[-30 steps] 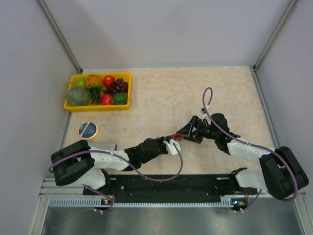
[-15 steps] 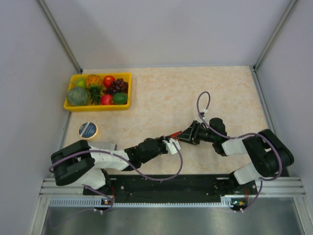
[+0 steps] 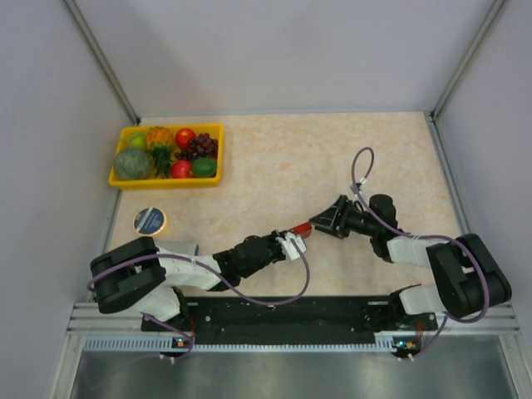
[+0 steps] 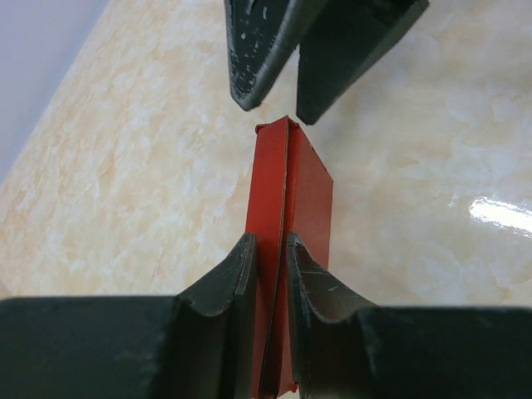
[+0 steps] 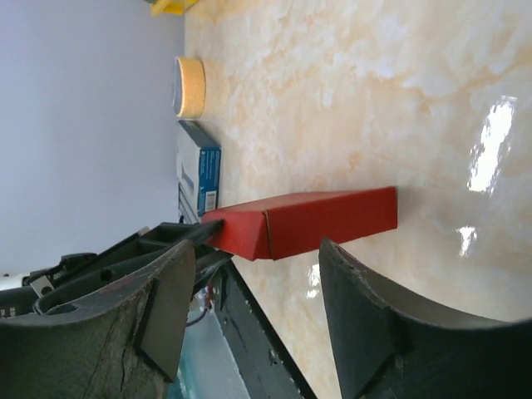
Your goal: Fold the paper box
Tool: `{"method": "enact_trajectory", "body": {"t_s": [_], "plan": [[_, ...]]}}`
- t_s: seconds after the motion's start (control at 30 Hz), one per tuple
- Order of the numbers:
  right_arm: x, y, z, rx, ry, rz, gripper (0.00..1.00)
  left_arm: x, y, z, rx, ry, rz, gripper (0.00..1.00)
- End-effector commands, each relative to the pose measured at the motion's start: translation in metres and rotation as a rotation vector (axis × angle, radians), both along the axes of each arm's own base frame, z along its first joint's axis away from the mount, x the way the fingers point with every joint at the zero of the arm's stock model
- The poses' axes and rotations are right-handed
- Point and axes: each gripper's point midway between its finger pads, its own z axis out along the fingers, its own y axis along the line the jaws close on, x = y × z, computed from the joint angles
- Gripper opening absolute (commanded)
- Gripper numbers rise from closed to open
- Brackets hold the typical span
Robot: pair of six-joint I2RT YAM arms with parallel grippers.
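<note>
As you read this plate from the greatest part to the least, begin with the worktop (image 3: 291, 158), a pale marbled surface enclosed by grey walls. Next come the two arms: the left arm (image 3: 166, 270) reaches rightward along the near edge, and the right arm (image 3: 432, 249) reaches leftward to meet it near the middle.

At the far left corner you see a yellow tray (image 3: 166, 181) filled with mixed fruit. Nearer the left arm's base lie a blue notebook (image 5: 199, 174) and, just beyond it, a round tin (image 3: 150, 220) with a yellow rim and a dark blue top.

Note the paper box (image 4: 291, 199), a solid, oblong red piece, set between the two wrists near the worktop's middle front. It extends from the left tool (image 4: 270, 249) toward the right tool (image 5: 258, 249). Its lower edge is clear of the worktop.

Observe that the left tool is clamped on the near end of the paper box, both fingers pressed against the card. The right tool stands spread wide, its fingers (image 4: 258, 58) just short of the far end of the box, gripping nothing.
</note>
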Motion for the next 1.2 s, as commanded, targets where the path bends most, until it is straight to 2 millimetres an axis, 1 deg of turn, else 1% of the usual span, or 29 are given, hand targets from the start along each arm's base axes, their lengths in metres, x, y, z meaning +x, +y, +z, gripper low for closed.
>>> {"method": "enact_trajectory", "body": {"t_s": [0.0,0.03,0.07,0.1,0.13,0.17,0.2,0.23,0.27,0.3,0.33,0.43,0.47,0.5,0.57,0.63,0.67,0.73,0.77,0.83,0.87,0.9,0.93,0.97,1.0,1.03,1.07,1.13,1.17], "plan": [[0.011,0.002,0.013,0.008,-0.051,0.057,0.58,-0.016,0.009,-0.038,0.081,0.101,-0.022,0.09],[0.012,0.003,0.014,0.015,-0.069,0.061,0.56,-0.015,0.01,-0.039,0.082,0.102,-0.021,0.09],[0.012,0.003,0.003,0.007,-0.042,0.062,0.5,-0.016,0.01,-0.039,0.082,0.102,-0.022,0.09],[0.009,0.002,-0.006,0.002,-0.029,0.059,0.49,-0.015,0.01,-0.039,0.083,0.103,-0.019,0.08],[0.011,0.003,-0.009,0.007,-0.051,0.059,0.48,-0.015,0.01,-0.039,0.081,0.102,-0.019,0.09],[0.009,0.002,-0.027,-0.004,-0.002,0.06,0.43,-0.016,0.009,-0.039,0.079,0.104,-0.023,0.08],[0.006,0.001,-0.037,-0.004,0.018,0.061,0.4,-0.016,0.01,-0.039,0.081,0.103,-0.021,0.08],[0.003,0.002,-0.042,0.003,0.029,0.065,0.38,-0.015,0.009,-0.039,0.079,0.104,-0.021,0.08],[0.007,0.003,-0.038,0.028,-0.005,0.056,0.34,-0.016,0.01,-0.039,0.077,0.108,-0.02,0.08],[0.001,0.0,-0.053,0.015,0.042,0.05,0.29,-0.017,0.01,-0.04,0.079,0.109,-0.022,0.08],[0.0,0.0,-0.056,0.011,0.048,0.046,0.25,-0.016,0.01,-0.039,0.075,0.107,-0.02,0.08],[0.002,-0.004,-0.05,-0.003,0.033,0.021,0.1,-0.016,0.01,-0.039,0.073,0.109,-0.015,0.08],[0.004,-0.006,-0.053,-0.045,0.015,0.023,0.01,-0.016,0.009,-0.04,0.072,0.111,-0.014,0.08],[0.005,-0.007,-0.055,-0.085,0.051,0.027,0.0,-0.015,0.01,-0.039,0.068,0.114,-0.008,0.08],[0.008,-0.01,-0.058,-0.126,0.036,0.028,0.0,-0.015,0.008,-0.035,0.03,0.137,0.003,0.11],[0.008,-0.01,-0.061,-0.14,0.044,0.036,0.0,-0.011,0.006,-0.028,-0.018,0.178,0.025,0.21],[0.008,-0.012,-0.064,-0.149,0.047,0.032,0.0,-0.014,0.004,-0.022,-0.062,0.243,0.02,0.35],[0.008,-0.012,-0.066,-0.15,0.04,0.031,0.0,-0.019,0.002,-0.015,-0.094,0.305,0.016,0.48],[0.007,-0.012,-0.066,-0.146,0.043,0.025,0.0,-0.022,0.0,0.001,-0.165,0.337,0.013,0.6],[0.008,-0.012,-0.065,-0.143,0.041,0.024,0.0,-0.028,0.001,0.014,-0.215,0.386,0.013,0.66],[0.008,-0.012,-0.063,-0.144,0.035,0.021,0.0,-0.028,0.003,0.035,-0.302,0.414,0.027,0.69],[0.009,-0.012,-0.062,-0.145,0.031,0.018,0.0,-0.03,0.006,0.042,-0.337,0.435,0.037,0.76],[0.01,-0.012,-0.06,-0.147,0.026,0.018,0.0,-0.028,0.013,0.046,-0.361,0.461,0.074,0.77],[0.01,-0.013,-0.059,-0.155,0.024,0.016,0.0,-0.026,0.021,0.063,-0.447,0.511,0.112,0.79],[0.01,-0.013,-0.058,-0.16,0.018,0.018,0.0,-0.025,0.026,0.068,-0.481,0.545,0.133,0.79],[0.01,-0.014,-0.057,-0.165,0.016,0.019,0.0,-0.023,0.04,0.059,-0.469,0.603,0.208,0.8],[0.009,-0.015,-0.059,-0.18,0.021,0.021,0.0,-0.013,0.056,0.071,-0.594,0.684,0.301,0.81],[0.011,-0.015,-0.053,-0.184,0.003,0.023,0.0,-0.006,0.075,0.059,-0.679,0.812,0.415,0.82],[0.012,-0.015,-0.052,-0.188,-0.005,0.026,0.0,-0.005,0.082,0.06,-0.782,0.935,0.449,0.83]]}}
